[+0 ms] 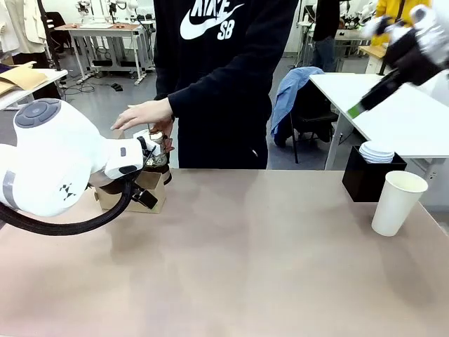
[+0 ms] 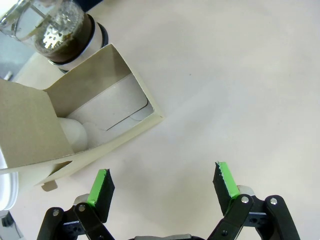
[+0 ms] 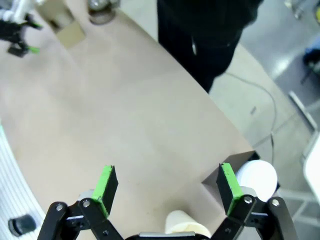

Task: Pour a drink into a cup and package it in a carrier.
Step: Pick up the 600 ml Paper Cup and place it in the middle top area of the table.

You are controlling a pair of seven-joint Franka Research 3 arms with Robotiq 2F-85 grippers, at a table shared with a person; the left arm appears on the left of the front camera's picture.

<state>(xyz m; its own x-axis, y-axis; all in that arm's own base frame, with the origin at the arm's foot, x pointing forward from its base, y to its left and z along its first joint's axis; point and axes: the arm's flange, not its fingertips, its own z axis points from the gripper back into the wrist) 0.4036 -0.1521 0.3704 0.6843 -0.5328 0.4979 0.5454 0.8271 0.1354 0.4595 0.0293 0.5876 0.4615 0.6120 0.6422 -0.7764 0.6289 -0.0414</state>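
Spillage looms if the wide-apart left fingers nudge the carrier into the coffee jar. Right fingers also gape.

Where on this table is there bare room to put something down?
The broad middle of the table, between the cardboard carrier and the white cup, lies bare. Crowded: far left, where left gripper, jar and a person's hand cluster by the carrier.
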